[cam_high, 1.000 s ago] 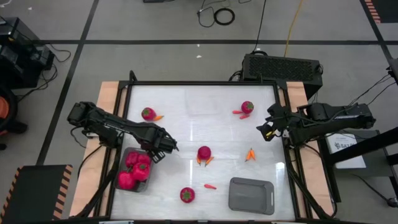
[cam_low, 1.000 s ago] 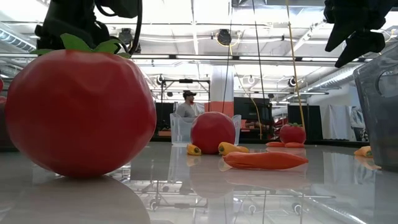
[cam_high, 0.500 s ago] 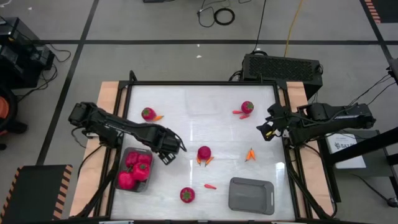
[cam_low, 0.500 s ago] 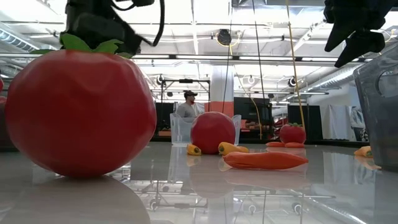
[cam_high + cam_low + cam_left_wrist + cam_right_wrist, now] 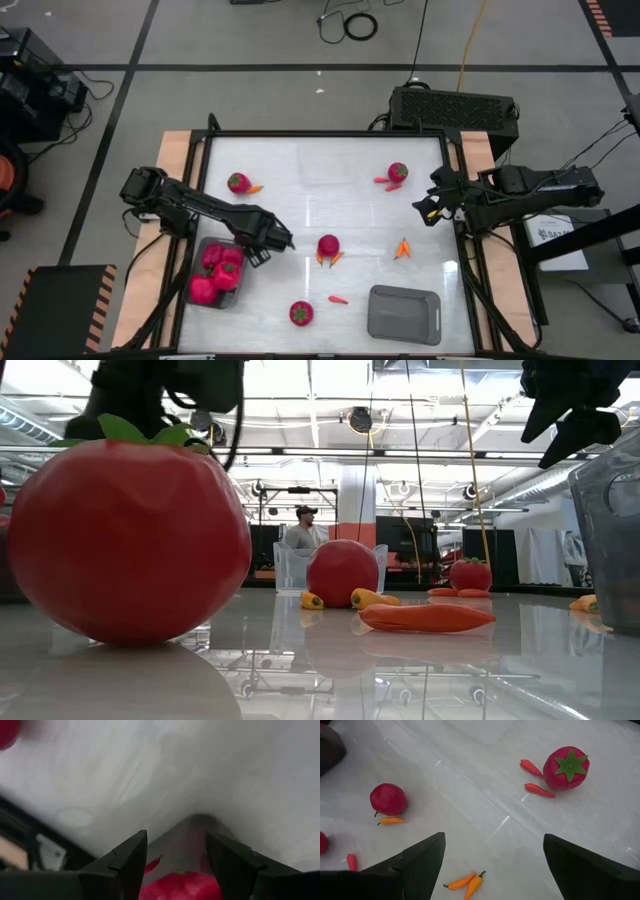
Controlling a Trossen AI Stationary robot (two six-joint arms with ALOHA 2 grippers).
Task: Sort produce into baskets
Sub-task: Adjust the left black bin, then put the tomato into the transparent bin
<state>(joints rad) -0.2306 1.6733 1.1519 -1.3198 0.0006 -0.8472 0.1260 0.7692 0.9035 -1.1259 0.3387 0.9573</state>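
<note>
Table [image 5: 300, 170]: white top, produce scattered across it.
Baskets: grey bin [image 5: 404, 314] at the near right; second bin [image 5: 200, 262] at near left, holding magenta pieces [image 5: 216, 272].
Left gripper [image 5: 266, 244]: fingers spread, empty, just beside the filled bin.
Right gripper [image 5: 430, 208]: spread, empty, at the right edge.
Tomatoes: one [image 5: 301, 313] near front.

Left bin [image 5: 201, 248] holds produce [image 5: 216, 274]; right bin [image 5: 404, 313] sits opposite.
</note>
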